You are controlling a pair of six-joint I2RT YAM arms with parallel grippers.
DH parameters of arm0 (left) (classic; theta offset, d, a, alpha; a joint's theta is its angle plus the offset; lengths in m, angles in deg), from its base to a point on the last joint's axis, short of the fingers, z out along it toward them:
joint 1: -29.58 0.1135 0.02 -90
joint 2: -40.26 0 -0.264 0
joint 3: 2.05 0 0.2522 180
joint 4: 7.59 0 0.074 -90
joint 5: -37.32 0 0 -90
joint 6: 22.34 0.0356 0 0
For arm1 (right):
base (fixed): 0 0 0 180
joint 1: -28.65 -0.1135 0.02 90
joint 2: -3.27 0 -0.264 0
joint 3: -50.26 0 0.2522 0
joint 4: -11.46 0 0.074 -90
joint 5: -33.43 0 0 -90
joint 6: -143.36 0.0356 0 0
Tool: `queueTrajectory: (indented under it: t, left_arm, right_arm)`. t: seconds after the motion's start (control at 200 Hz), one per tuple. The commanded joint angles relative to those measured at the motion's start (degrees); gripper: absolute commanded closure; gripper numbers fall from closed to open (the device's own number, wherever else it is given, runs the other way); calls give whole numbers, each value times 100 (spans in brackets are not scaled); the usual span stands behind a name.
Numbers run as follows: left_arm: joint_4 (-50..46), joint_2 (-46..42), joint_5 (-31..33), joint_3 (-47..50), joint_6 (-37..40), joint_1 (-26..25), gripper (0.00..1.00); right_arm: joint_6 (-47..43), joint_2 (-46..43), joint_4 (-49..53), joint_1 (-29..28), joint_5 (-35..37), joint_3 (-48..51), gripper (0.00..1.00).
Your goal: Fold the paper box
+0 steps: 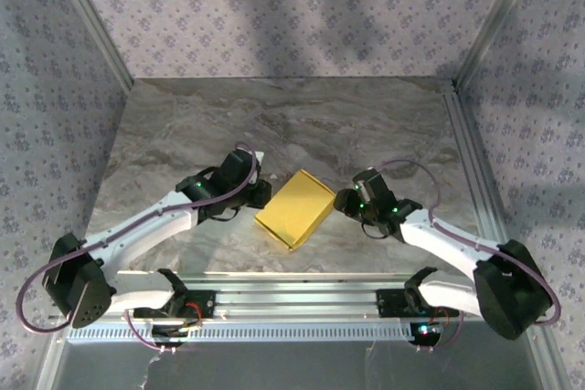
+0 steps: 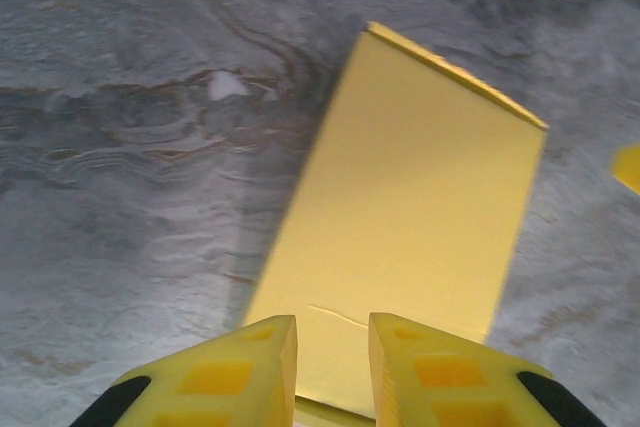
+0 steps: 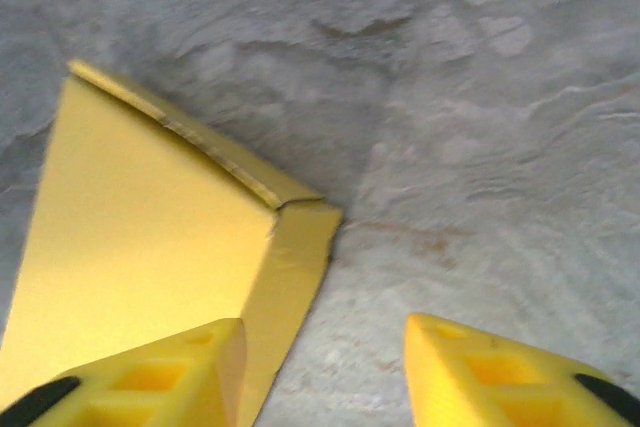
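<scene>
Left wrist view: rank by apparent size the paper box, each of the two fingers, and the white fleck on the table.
1. paper box, largest.
2. The two fingers look alike, so I won't rank them; being nearest the camera, they look bigger than they are.
3. white fleck, smallest.

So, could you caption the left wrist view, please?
Left gripper poised at the near end of the folded paper box.

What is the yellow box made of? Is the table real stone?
The paper box looks like thin cardboard, matte yellow: its edges are sharp creases and one thin flap lifts slightly. The table looks like grey marble with swirly veins, though it may be a printed surface.
</scene>
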Motion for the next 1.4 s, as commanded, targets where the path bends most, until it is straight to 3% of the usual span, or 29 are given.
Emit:
queueTrajectory:
  t: [0.0,0.15,0.39,0.525,0.67,0.88,1.109,1.299,1.394]
  left_arm:
    - [190,280,-268,219,68,421,75]
    - [560,886,-800,190,168,827,75]
    - [1038,1661,-1263,137,222,966,77]
    - [1422,1962,-1625,236,118,966,79]
    - [1892,2336,-2000,313,-5,917,82]
    - [2203,2637,-2228,172,-25,898,83]
    - [1761,3224,-2155,-877,381,1156,83]
    - [1182,3644,-1529,-2137,806,1596,73]
    - [974,3622,-1344,-2555,816,1802,64]
  right_arm:
    - [801,-46,81,-490,129,-6,46]
    - [1402,256,-362,-883,22,-41,39]
    - [2002,1497,-1459,-1096,-716,-222,39]
    - [2066,1901,-1704,-1211,-696,-404,40]
    - [2076,2179,-1929,-1263,-682,-583,49]
    - [2037,2663,-1984,-1196,-744,-1055,53]
    - [1795,3255,-2217,-562,-855,-1525,57]
    - [2153,4359,-2915,-193,-1370,-2434,59]
    - [2421,4616,-3208,-221,-1391,-2674,55]
